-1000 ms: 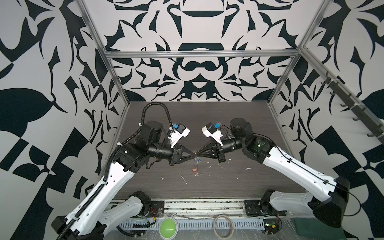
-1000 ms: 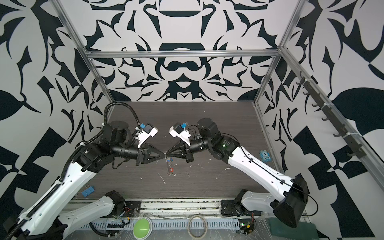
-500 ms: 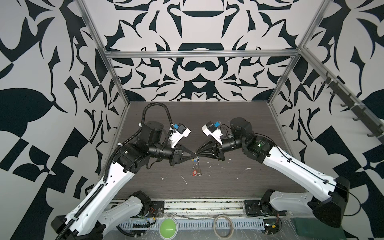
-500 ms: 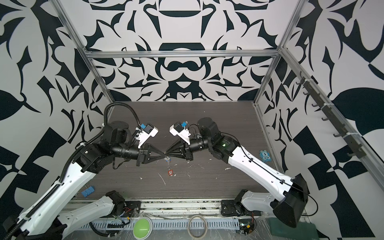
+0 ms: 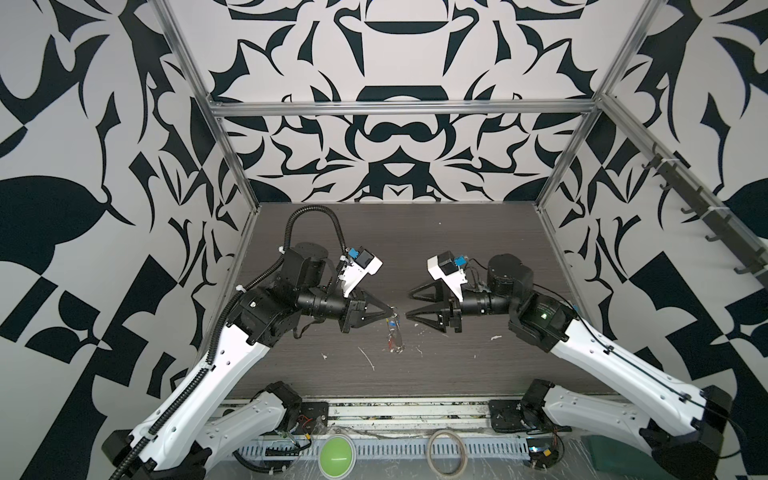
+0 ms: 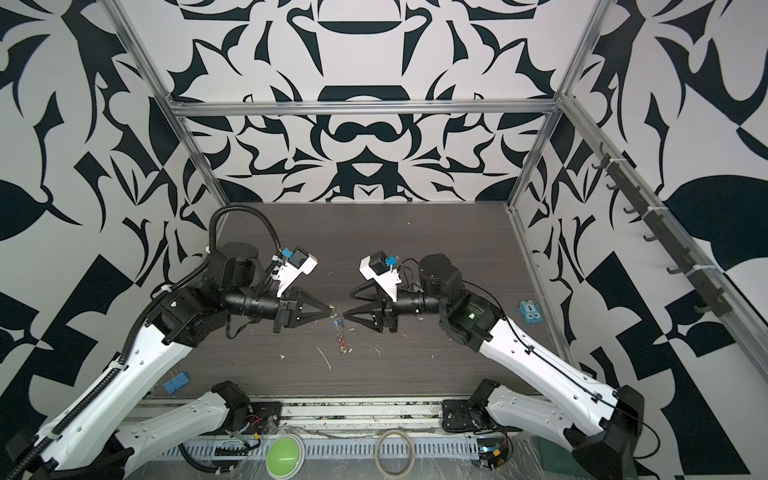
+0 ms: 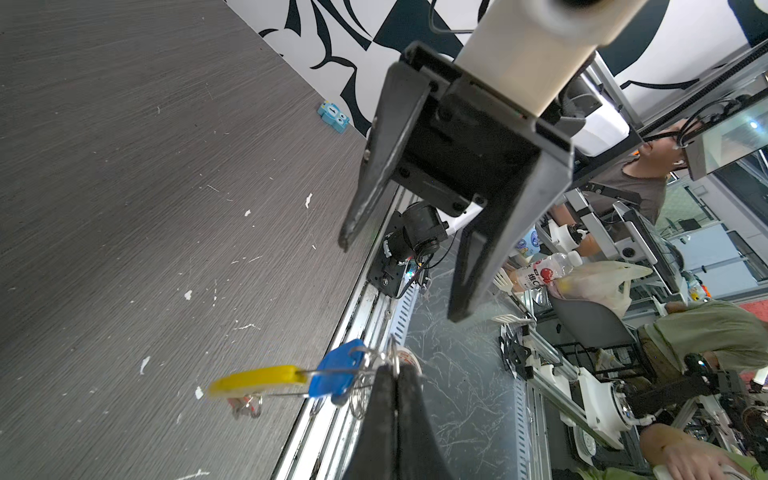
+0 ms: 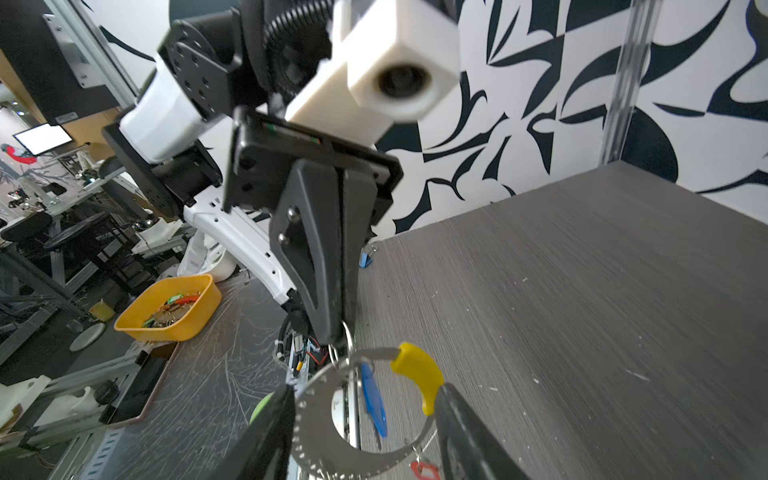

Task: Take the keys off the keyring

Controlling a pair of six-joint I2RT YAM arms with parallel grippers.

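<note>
A: Item 1, left gripper [image 8: 340, 328]?
B: Mine: pinched tight on a silver ring [image 8: 347, 337] on the keyring [image 8: 316, 436], mid-frame in both top views.
A: Item 2, right gripper [image 5: 408, 305]?
B: My jaws apart, gripping nothing.
A: The keys [image 5: 394, 340]?
B: The blue tag [image 8: 374, 403] plain; red tag [image 8: 424, 469] cut by the frame edge; blades unreadable.

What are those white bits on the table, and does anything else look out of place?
White flecks lie scattered over the front middle of the dark table, like scraps or chipped debris. A small blue block sits alone against the right wall, and blue clips lie near the table's front left edge. Nothing looks broken.
</note>
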